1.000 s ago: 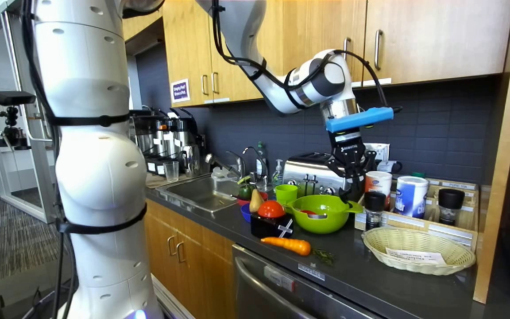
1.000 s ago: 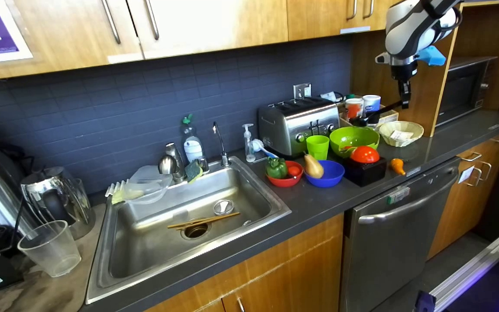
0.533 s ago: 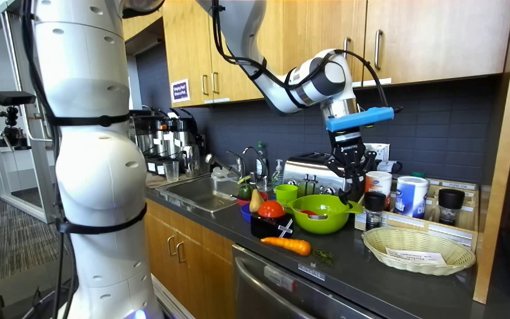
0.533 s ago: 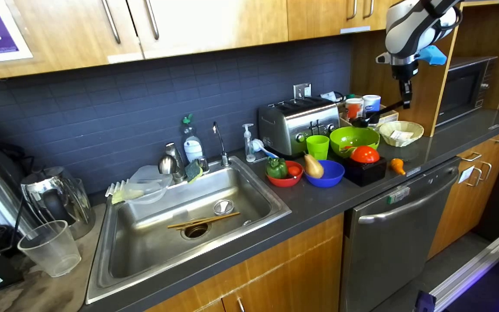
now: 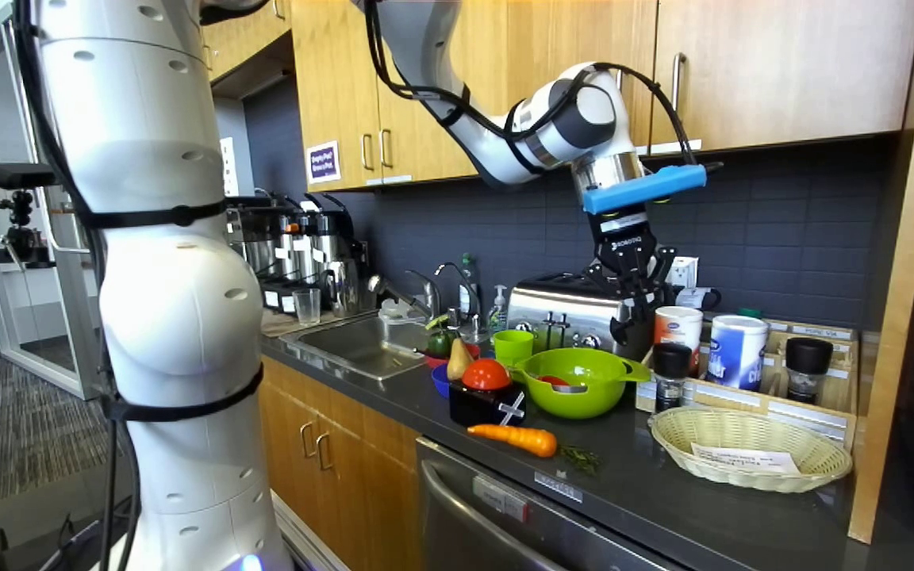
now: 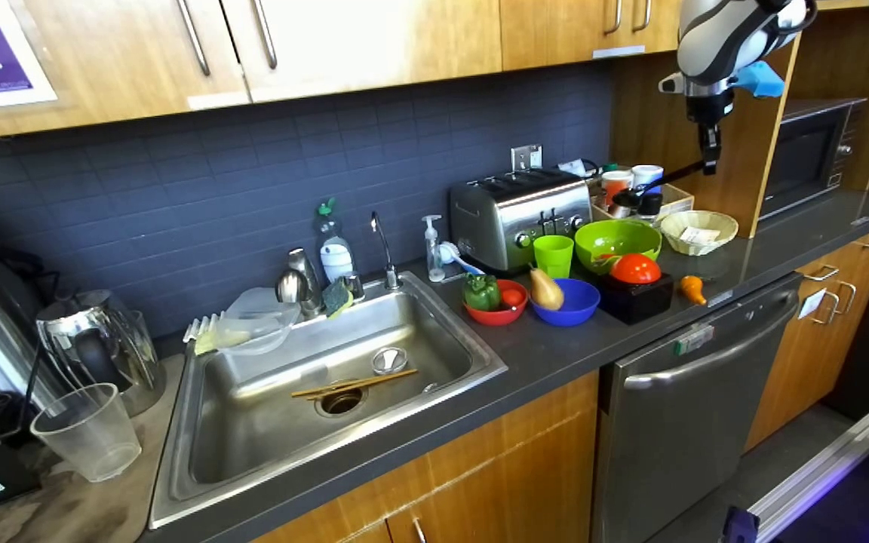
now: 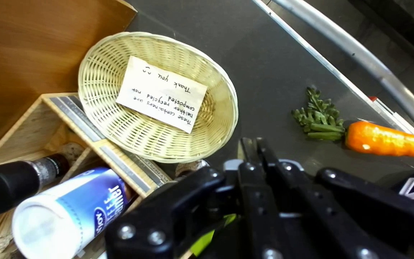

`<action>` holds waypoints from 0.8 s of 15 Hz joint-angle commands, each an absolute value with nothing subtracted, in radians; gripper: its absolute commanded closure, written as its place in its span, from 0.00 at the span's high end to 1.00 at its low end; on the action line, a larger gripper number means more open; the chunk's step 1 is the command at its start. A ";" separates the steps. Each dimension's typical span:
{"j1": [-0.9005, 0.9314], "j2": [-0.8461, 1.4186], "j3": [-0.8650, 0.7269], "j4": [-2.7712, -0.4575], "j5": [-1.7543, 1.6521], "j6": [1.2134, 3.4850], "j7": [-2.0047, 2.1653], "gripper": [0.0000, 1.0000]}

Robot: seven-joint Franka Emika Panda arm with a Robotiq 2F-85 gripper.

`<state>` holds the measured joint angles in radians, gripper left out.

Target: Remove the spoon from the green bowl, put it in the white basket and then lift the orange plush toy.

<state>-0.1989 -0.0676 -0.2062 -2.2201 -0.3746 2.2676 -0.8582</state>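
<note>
The dark spoon (image 6: 664, 178) is held by its handle end in my gripper (image 6: 708, 167), and it slants down toward the toaster side. Its rounded end (image 5: 623, 327) hangs in the air above the handle side of the green bowl (image 5: 584, 399), apart from it. The gripper also shows in an exterior view (image 5: 643, 305) and the wrist view (image 7: 252, 144), fingers close together; the spoon is hard to make out in the wrist view. The white basket (image 5: 810, 444) holds only a paper note and stands beyond the bowl; the wrist view shows it too (image 7: 216, 104). An orange carrot-shaped toy (image 5: 514, 438) lies before the bowl.
A wooden organizer (image 7: 95, 147) with canisters (image 5: 736, 353) and grinders (image 5: 671, 373) stands behind the basket. A wooden side panel (image 5: 897, 277) rises beside it. A toaster (image 5: 560, 309), a green cup (image 6: 553, 256) and a black box with a red half-dome (image 6: 636, 269) stand near the bowl.
My gripper has risen a little with the spoon held in it. The spoon's rounded end is higher above the green bowl than before. The objects on the counter have not moved.
</note>
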 commanded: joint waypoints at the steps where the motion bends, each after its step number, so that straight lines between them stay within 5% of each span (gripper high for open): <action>1: -0.202 -0.142 -0.209 -2.253 -0.402 2.251 -0.841 0.01; 12: -0.242 -0.193 -0.232 -2.286 -0.520 2.240 -0.631 0.01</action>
<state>-0.2308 -0.1565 -0.2375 -2.2580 -0.4604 2.2547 -0.7185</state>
